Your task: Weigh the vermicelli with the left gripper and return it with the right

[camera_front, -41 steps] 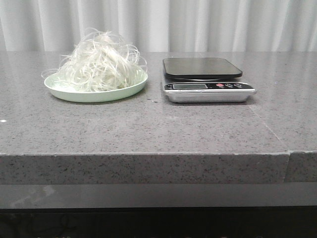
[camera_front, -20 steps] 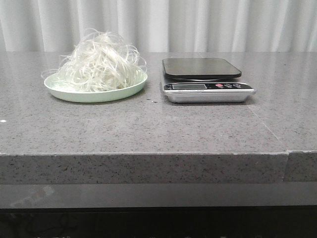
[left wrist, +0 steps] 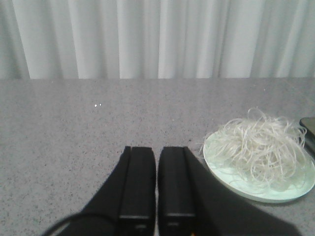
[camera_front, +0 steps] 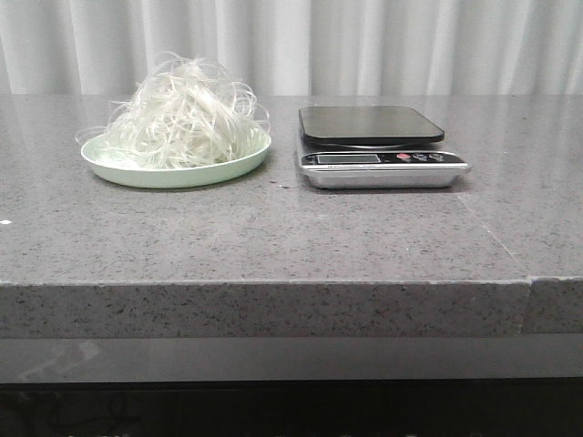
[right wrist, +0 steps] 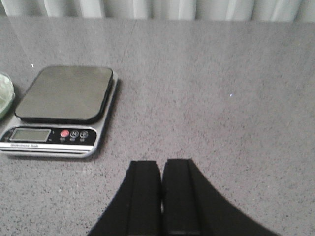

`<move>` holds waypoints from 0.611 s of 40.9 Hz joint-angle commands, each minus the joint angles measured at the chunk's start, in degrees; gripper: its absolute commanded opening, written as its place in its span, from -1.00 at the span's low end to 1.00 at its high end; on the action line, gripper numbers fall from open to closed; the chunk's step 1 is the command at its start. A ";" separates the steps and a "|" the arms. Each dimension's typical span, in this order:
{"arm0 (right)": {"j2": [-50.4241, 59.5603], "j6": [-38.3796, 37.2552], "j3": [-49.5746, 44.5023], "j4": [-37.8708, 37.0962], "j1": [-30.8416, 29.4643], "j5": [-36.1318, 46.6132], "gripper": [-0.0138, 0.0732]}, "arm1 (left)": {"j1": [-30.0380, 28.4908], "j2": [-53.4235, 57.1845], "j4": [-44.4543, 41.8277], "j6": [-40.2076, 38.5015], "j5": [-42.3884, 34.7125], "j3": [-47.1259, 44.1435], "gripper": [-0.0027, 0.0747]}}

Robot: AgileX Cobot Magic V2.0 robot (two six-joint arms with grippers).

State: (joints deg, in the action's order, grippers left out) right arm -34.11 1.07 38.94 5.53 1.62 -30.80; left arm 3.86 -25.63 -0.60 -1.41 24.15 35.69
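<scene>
The vermicelli is a fluffy white mound on a pale green plate at the back left of the grey stone table. It also shows in the left wrist view, on the plate. A silver kitchen scale with a bare black platform stands to the right of the plate; it also shows in the right wrist view. My left gripper is shut and empty, over bare table left of the plate. My right gripper is shut and empty, right of the scale. Neither gripper shows in the front view.
A white curtain hangs behind the table. The table's front edge runs across the front view, with a seam at the right. The plate's rim shows in the right wrist view.
</scene>
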 commanded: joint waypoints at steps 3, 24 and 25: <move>-2.96 0.36 1.49 0.17 -0.08 3.50 -0.31 | -0.07 -0.80 0.60 -0.06 -2.79 1.38 -0.56; -4.88 0.36 1.49 0.17 -0.08 3.95 0.35 | -0.07 -4.33 1.18 -0.06 -2.84 2.43 0.34; -4.88 0.36 1.49 0.17 -0.08 4.07 0.43 | -0.07 -5.05 1.18 -0.06 -2.55 2.75 0.41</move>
State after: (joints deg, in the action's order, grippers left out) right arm -38.70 1.07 38.94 5.53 1.62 -31.44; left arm 3.86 -28.61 0.00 -1.41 25.57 35.78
